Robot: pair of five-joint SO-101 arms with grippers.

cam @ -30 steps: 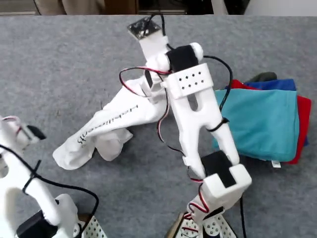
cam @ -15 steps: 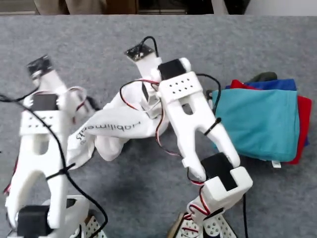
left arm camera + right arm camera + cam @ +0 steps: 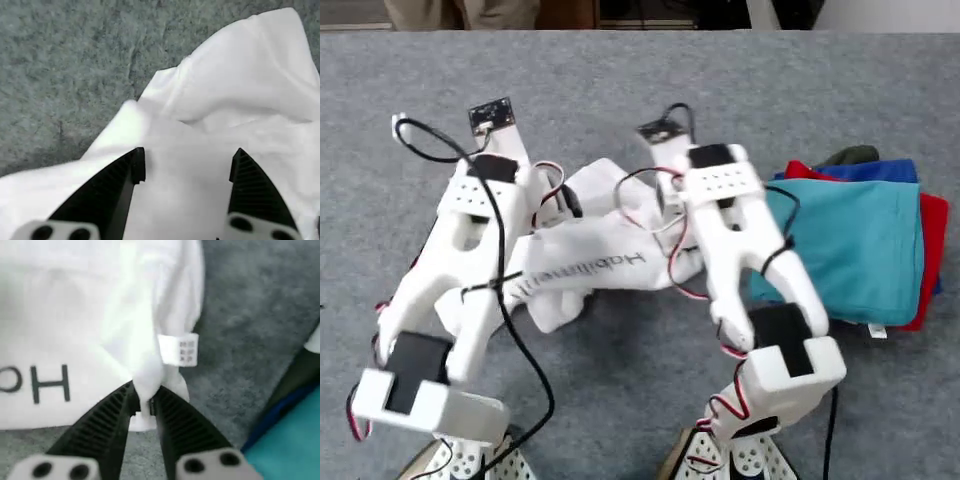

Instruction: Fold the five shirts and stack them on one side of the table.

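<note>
One white shirt (image 3: 582, 268) lies crumpled mid-table, near the folded stack (image 3: 850, 245). Right gripper (image 3: 143, 394) pinches a fold; left gripper (image 3: 189, 156) hovers agape over cloth. Advise seizing an opposite edge, then spreading flat.

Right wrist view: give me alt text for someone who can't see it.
The right gripper is shut on a bunched fold of the white shirt, close to the shirt's small label. The grey table shows beside the shirt, with a corner of a teal shirt nearby.
</note>
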